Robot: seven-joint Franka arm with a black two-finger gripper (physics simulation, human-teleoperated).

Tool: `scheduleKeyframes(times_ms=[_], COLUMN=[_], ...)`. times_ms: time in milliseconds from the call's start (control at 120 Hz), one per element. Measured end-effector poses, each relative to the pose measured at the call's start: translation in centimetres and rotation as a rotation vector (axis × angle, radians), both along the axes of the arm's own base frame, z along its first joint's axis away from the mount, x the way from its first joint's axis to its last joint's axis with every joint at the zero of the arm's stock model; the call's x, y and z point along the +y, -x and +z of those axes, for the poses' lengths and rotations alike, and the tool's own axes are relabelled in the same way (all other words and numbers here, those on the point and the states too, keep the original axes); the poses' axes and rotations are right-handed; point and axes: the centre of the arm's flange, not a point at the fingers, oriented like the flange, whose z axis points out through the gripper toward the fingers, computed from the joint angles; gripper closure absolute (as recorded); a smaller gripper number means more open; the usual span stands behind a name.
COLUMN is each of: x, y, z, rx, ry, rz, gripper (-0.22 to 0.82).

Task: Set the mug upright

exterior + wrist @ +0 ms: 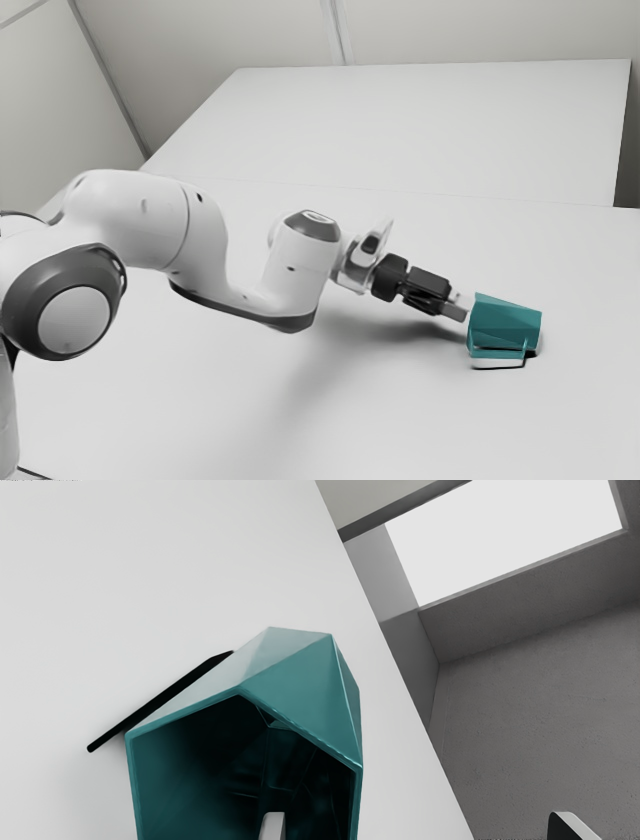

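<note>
The table is stretching out under me; at the exterior view's right, the mug is lying sideways, its mouth facing my gripper. I'm holding my fingers wide apart, grasping nothing, one overlapping the mouth.

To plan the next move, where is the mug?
The mug lies on its side on the table, toward the exterior view's right, its mouth facing the jaws.
</note>
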Motion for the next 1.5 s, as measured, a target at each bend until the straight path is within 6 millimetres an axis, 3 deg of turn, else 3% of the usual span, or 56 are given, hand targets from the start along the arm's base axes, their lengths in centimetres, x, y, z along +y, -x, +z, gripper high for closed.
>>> scheduleKeyframes(times_ms=[525,667,1000,1308,1500], x=[-2.7,-3.1,-3.7,-3.7,-3.8], y=[-0.2,-0.2,0.1,0.1,0.1], z=[-1.7,-2.1,-2.5,-2.5,-2.3], rx=[-0.048,-0.051,-0.052,-0.056,-0.062], ry=[0.007,0.010,0.022,0.027,0.024], rz=[-0.036,-0.038,-0.035,-0.030,-0.027], gripper=[0.04,0.08,0.29,0.65,0.74])
